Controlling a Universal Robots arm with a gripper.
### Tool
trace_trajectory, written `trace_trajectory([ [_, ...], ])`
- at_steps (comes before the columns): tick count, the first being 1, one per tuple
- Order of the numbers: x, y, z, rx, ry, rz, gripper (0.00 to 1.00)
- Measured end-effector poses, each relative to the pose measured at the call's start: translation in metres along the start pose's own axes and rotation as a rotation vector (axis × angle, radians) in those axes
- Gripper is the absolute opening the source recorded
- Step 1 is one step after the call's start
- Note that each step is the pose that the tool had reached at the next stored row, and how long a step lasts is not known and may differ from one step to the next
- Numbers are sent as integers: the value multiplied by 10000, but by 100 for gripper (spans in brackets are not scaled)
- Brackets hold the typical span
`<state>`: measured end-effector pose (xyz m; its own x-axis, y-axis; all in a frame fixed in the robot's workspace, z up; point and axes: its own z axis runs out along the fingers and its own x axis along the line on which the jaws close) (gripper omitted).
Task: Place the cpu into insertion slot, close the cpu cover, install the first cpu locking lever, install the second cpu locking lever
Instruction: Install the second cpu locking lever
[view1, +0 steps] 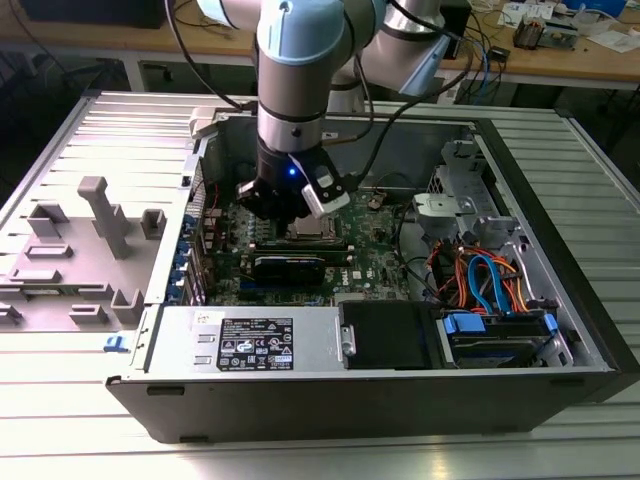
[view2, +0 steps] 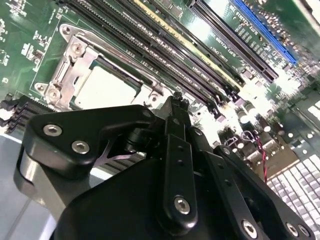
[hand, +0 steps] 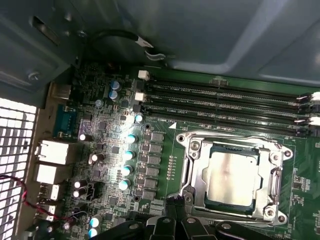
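The cpu (hand: 231, 177) lies flat in the insertion slot (hand: 192, 145), its dull silver top showing through the window of the cpu cover (hand: 199, 172), which lies down around it. A thin metal lever (hand: 274, 179) runs along one side of the frame. My gripper (hand: 171, 204) hangs just above the green board beside a corner of the socket, shut, with nothing between its fingers. In the second wrist view the gripper (view2: 173, 102) stands in front of the cpu (view2: 106, 90). In the exterior view the gripper (view1: 290, 212) hovers over the socket area inside the open case.
Long black memory slots (hand: 225, 102) run beside the socket. A black card (view1: 288, 268) stands in front of it, a power supply (view1: 250, 340) along the case's front, and drives with coloured cables (view1: 490, 290) at the exterior view's right. Grey fixtures (view1: 100, 215) stand outside the case on the left.
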<state>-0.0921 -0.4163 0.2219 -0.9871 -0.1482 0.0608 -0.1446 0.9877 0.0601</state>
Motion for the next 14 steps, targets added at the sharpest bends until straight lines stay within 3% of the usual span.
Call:
trace_trajectory([
  [8, 11, 14, -180, -2, -1, 1, 11],
  [14, 12, 15, -204, -2, -1, 1, 11],
])
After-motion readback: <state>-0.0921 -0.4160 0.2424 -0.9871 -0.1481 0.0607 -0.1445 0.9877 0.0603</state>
